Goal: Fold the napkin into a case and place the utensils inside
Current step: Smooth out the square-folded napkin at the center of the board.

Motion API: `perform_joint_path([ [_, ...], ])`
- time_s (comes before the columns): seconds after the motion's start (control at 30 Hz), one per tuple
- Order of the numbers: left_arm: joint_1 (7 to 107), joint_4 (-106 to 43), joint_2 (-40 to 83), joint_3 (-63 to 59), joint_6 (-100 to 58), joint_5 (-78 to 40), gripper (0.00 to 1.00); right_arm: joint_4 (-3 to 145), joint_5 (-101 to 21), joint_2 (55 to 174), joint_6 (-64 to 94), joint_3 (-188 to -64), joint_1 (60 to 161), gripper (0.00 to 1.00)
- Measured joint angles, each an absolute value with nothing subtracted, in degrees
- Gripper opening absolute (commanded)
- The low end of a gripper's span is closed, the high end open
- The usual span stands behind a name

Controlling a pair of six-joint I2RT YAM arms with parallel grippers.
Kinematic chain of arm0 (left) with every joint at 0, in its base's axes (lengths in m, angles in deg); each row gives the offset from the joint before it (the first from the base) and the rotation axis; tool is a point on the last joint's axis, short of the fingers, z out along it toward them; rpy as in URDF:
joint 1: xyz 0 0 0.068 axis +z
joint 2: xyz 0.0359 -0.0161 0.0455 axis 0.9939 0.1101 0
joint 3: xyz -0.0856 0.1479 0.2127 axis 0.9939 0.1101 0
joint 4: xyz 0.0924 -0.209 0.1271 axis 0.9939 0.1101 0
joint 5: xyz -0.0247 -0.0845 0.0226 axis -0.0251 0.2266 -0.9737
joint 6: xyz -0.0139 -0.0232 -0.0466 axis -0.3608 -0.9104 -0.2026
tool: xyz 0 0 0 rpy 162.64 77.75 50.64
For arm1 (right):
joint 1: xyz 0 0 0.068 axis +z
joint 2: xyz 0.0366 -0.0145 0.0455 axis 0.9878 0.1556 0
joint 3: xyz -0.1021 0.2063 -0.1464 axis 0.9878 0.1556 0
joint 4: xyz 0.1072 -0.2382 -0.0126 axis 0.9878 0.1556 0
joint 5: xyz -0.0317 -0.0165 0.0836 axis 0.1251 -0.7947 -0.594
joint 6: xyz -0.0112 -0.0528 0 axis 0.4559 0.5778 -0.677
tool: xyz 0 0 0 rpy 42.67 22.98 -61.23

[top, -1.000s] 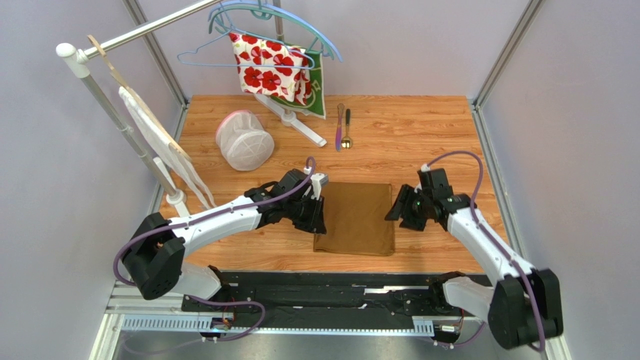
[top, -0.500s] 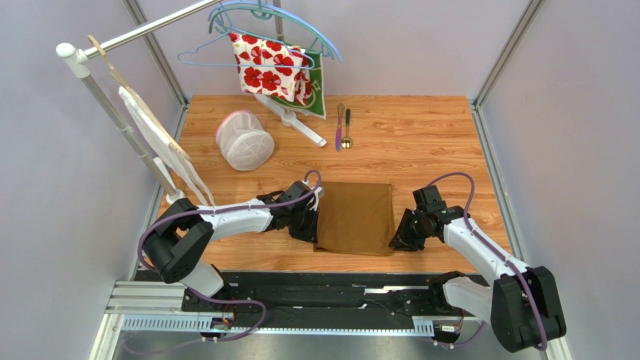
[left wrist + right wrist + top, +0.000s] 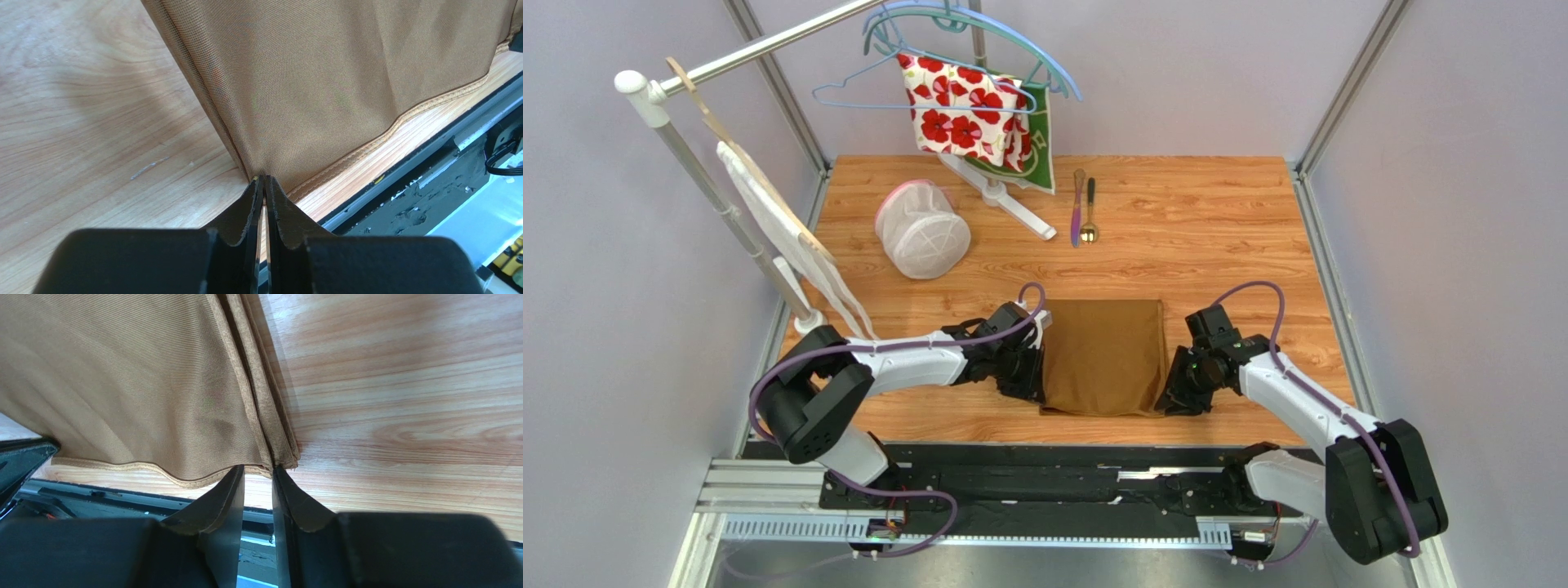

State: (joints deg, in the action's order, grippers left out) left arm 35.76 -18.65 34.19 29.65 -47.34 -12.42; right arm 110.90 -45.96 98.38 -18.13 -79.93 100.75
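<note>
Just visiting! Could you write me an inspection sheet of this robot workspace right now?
Surface: wooden table, no spills seen.
Job's things: napkin folded, mid-table; purple knife and spoon side by side farther back.
Clutter: mesh basket, clothes rack, hanging floral cloth.
Grippers: left gripper pinches the napkin's near left corner; right gripper is still partly open at the near right one.
Cables: purple cables, unsnagged.
Surroundings: grey walls.

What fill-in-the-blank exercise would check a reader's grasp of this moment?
1. The left gripper is pinched shut on a near ___ of the napkin.
2. Beyond the napkin, ___ utensils lie side by side on the table.
3. The red-flowered cloth hangs from a ___ on the rail.
Missing words: corner; two; hanger.
</note>
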Motion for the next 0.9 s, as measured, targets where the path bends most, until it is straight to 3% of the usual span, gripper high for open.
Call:
perform_joint_path([
  [0.13, 35.36, -18.73, 33.64, 30.17, -47.8, -12.42, 0.12, 111.79, -44.12, 98.36, -18.67, -80.04, 100.82, 0.34],
  [0.2, 35.28, -18.25, 33.01, 30.46, -47.88, -12.48, 0.17, 113.08, -42.59, 98.18, -18.83, -80.6, 100.82, 0.42],
  [0.23, 35.28, -17.53, 32.53, 30.48, -47.9, -12.57, 0.21, 113.8, -41.72, 97.85, -18.85, -81.13, 100.82, 0.51],
  [0.3, 35.28, -15.61, 30.71, 30.46, -47.82, -12.68, 0.29, 114.66, -41.02, 96.5, -18.67, -82.37, 100.82, 0.81],
  [0.37, 35.28, -13.07, 27.76, 30.08, -47.82, -12.68, 0.37, 114.24, -41.39, 94.79, -18.45, -83.53, 100.89, 0.97],
  [0.47, 35.28, -9.2, 22.28, 27.4, -48.08, -12.7, 0.38, 112.62, -42.64, 92.48, -16.68, -86.46, 101.32, 0.98],
  [0.53, 35.28, -8.79, 19.41, 25.38, -48.17, -12.61, 0.26, 110.7, -44.47, 93.66, -15.46, -89.26, 101.52, 0.94],
  [0.57, 35.28, -9.12, 18.32, 24.75, -48.41, -12.37, 0.18, 108.91, -46.13, 95.27, -14.83, -91.01, 101.54, 0.86],
  [0.63, 35.41, -11.67, 16.48, 24.64, -49.0, -10.87, 0.13, 105.11, -49.41, 100.32, -13.93, -95.03, 101.54, 0.81],
  [0.9, 37.31, -32.04, 17.8, 36.42, -53.04, -2.76, 0.23, 86.92, -64.56, 124.82, -15.04, -108.41, 105.32, 0.83],
])
